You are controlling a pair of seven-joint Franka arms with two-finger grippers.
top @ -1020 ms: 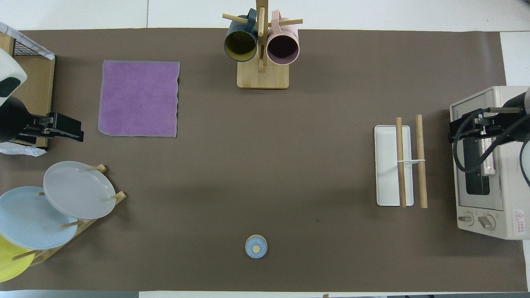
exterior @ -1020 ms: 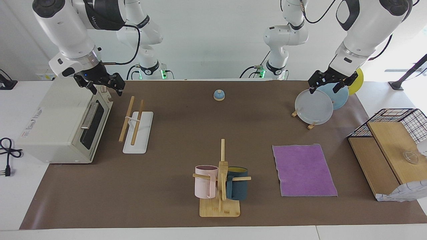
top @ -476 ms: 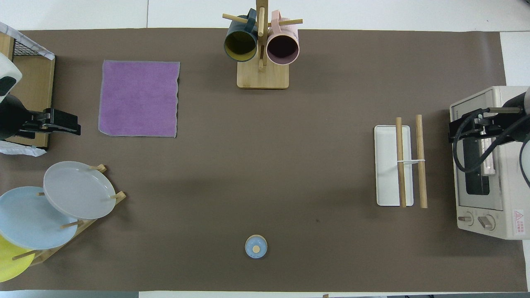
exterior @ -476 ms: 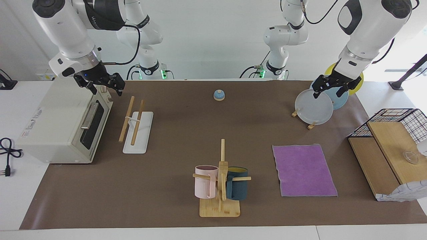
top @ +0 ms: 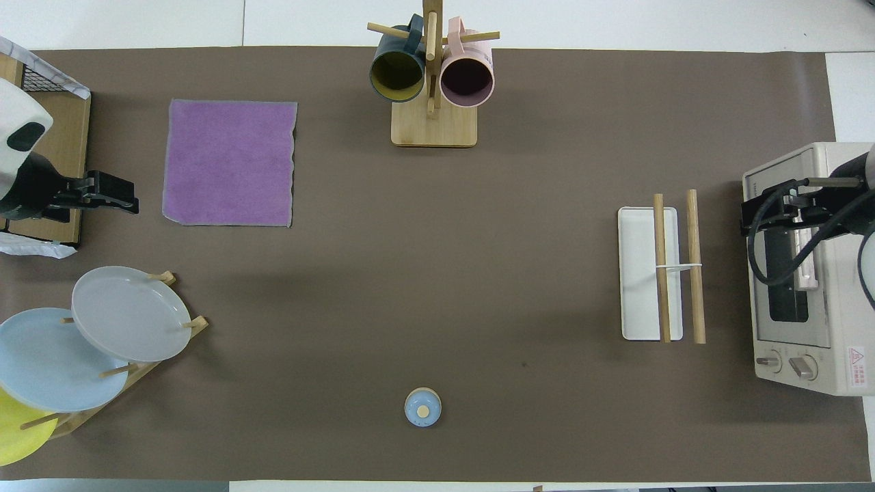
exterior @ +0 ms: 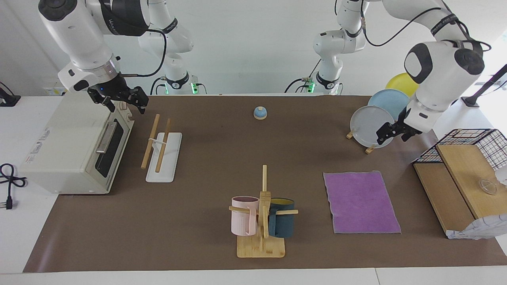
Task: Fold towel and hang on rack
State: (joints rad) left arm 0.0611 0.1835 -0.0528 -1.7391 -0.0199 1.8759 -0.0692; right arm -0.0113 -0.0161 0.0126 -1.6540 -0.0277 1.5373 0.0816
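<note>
Lower right overhead, toaster oven (top: 806, 273) red warning label unreadable; right pincer (exterior: 122, 101) above it open, empty; left pincer (exterior: 394, 132) open, empty, arm cut off.

The towel (exterior: 361, 202) is soft, nappy purple cloth, matt. The rack (exterior: 160, 148) has pale bare-wood rods over a smooth white base. A matt brown sheet covers the table (exterior: 206, 158). The plates (exterior: 372, 126) look smooth and satiny.

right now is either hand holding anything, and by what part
Nothing is held. The left hand hangs open near the grey plate; the right hand, open, waits over the white toaster oven.
</note>
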